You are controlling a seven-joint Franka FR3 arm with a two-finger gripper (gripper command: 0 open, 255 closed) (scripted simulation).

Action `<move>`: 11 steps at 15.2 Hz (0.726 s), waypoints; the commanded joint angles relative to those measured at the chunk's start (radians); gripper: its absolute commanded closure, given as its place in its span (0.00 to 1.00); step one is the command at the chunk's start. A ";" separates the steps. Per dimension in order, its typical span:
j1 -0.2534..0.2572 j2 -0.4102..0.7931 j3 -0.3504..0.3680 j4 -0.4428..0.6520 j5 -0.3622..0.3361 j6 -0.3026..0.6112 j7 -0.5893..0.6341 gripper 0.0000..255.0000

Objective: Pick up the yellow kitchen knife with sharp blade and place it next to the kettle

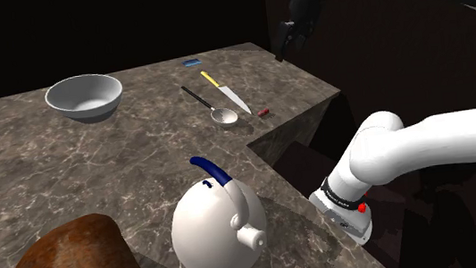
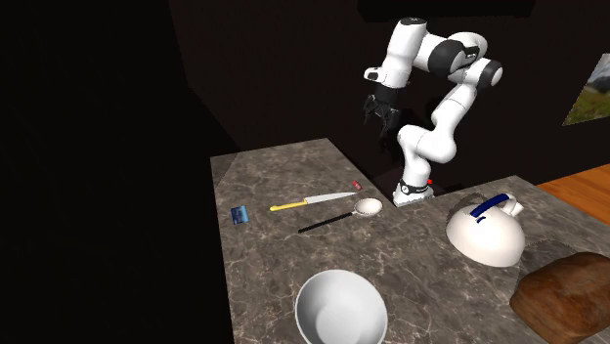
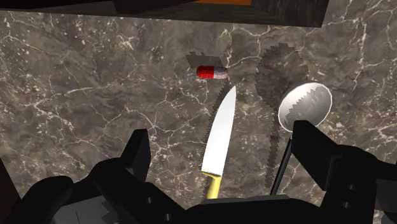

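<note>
Countertop (image 1: 42, 165): dark brown marble with pale veins, L-shaped, with a stepped corner at the shoulder view's right.
Counter front (image 1: 305, 145): plain and dark, dropping below the stone edge.
Wall (image 2: 274, 78): dark brown panels behind the counter.
Black area (image 2: 88, 147): at the second exterior view's left.
Green patch (image 2: 588, 88): a hillside scene; window or painting, cannot tell.
Wooden surface (image 2: 582, 186): orange-brown, beyond the counter.
Light: dim.

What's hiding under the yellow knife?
Just the dark marbled counter; the knife lies flat on it. The spot right beneath it is covered, so it cannot be seen.
</note>
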 commanded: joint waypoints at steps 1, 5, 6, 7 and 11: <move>0.000 0.000 0.000 0.000 0.000 0.000 0.000 0.00; -0.006 0.165 -0.021 0.050 -0.002 0.073 -0.015 0.00; -0.007 0.207 -0.026 0.066 -0.002 0.088 -0.019 0.00; -0.008 0.249 -0.031 0.082 -0.001 0.103 -0.023 0.00; -0.011 0.419 -0.049 0.162 0.004 0.151 -0.041 0.00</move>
